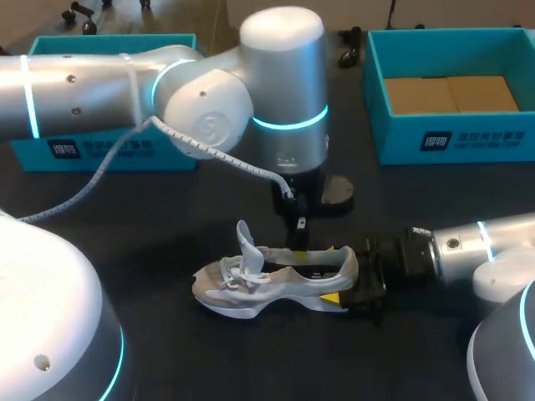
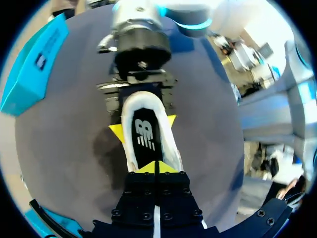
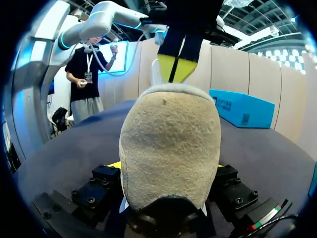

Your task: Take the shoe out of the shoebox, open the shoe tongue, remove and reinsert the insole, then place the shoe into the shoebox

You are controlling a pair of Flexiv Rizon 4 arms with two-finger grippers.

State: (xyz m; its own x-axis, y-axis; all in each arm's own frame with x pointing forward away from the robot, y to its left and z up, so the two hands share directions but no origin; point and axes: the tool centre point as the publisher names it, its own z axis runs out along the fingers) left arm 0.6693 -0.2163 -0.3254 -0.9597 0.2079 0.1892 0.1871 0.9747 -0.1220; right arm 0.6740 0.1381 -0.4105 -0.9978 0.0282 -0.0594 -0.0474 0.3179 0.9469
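Head view: right hand point(image 1: 338, 274) grips shoe point(image 1: 251, 284) heel; left hand point(image 1: 301, 236), pinched narrow, over opening.

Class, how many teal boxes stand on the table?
2. One box far left, partly behind the left arm; one box far right, with brown cardboard inside.

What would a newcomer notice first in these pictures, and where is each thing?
The grey shoe sits mid-table, tongue standing up. The right gripper clamps its heel between yellow fingers; the left gripper hangs over its opening. An open teal shoebox stands back right.
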